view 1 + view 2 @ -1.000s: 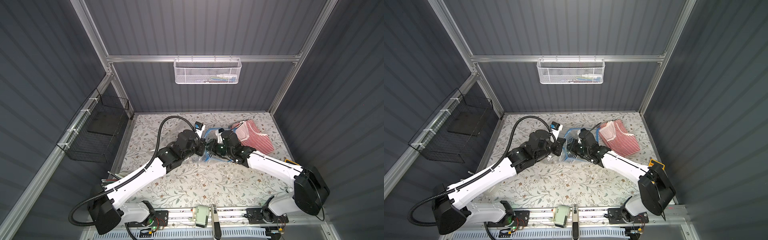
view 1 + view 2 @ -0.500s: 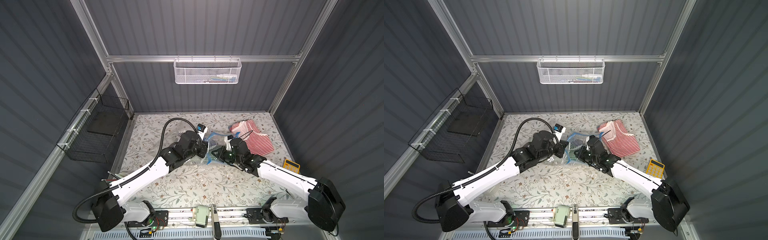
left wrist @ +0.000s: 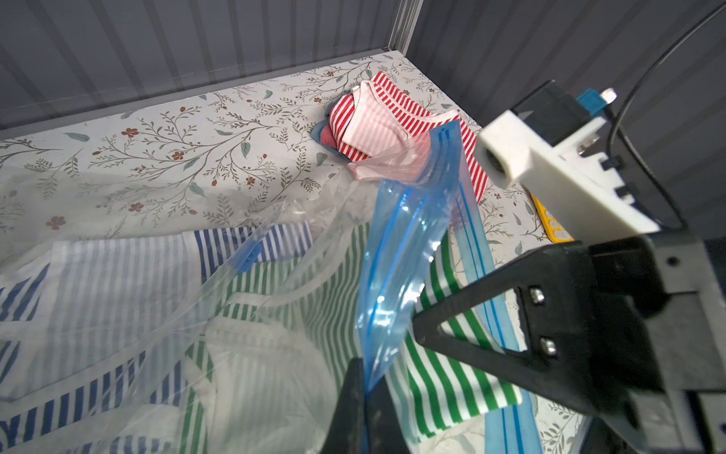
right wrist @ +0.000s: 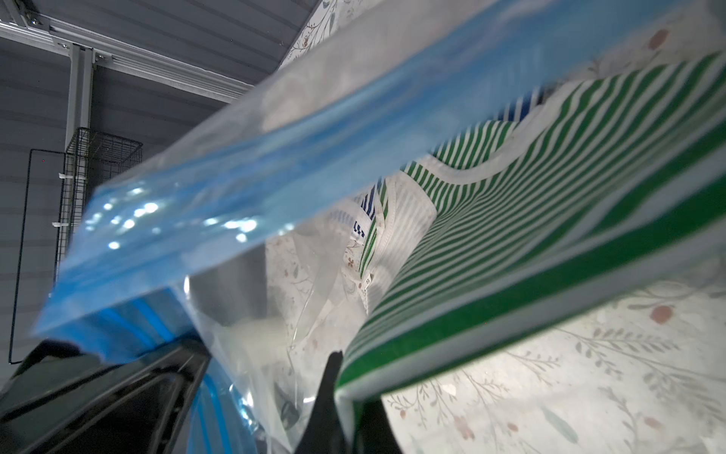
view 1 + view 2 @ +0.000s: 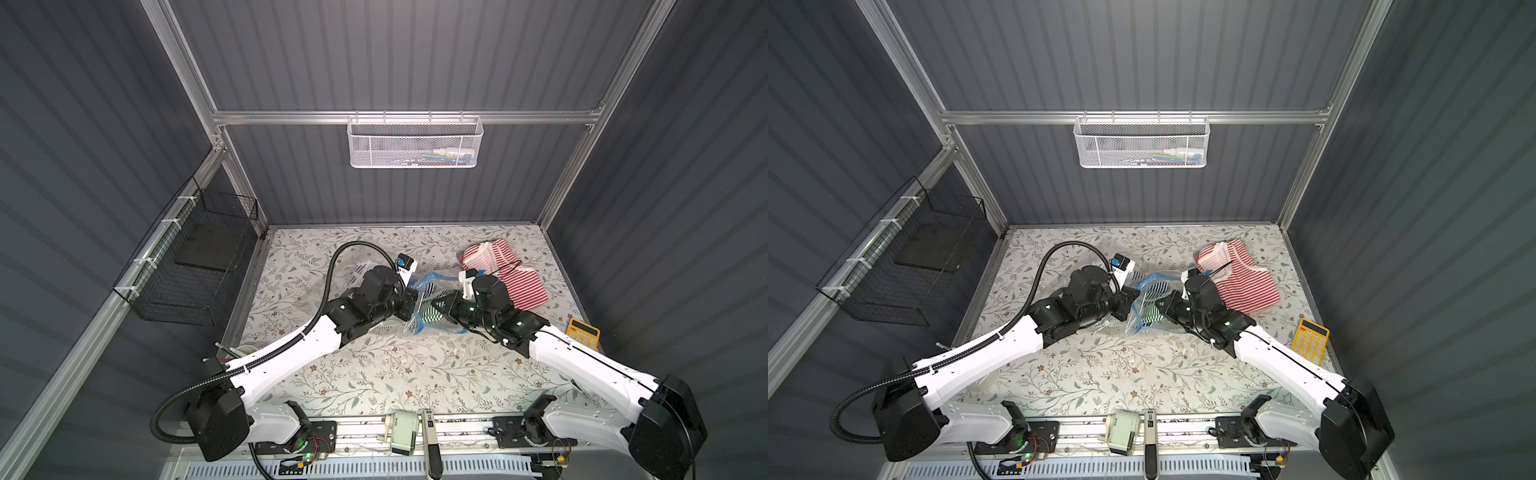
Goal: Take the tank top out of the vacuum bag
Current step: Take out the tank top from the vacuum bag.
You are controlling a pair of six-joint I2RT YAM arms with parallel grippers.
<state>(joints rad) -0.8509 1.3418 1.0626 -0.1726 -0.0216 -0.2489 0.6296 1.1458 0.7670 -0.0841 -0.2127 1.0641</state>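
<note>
Left wrist view: left fingers [image 3: 349, 408] pinch vacuum bag [image 3: 400, 251]; right fingers [image 3: 491, 289] seemingly grip tank top [image 3: 444, 377].

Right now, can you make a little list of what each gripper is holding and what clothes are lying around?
left gripper: shut on the vacuum bag, pinching its blue zip edge
right gripper: shut on the edge of the green striped tank top
green striped tank top: partly inside the bag, partly out through its open mouth
blue striped top: inside the bag
red striped top: outside the bag, on the floral table
yellow calculator: by the table's right edge
</note>
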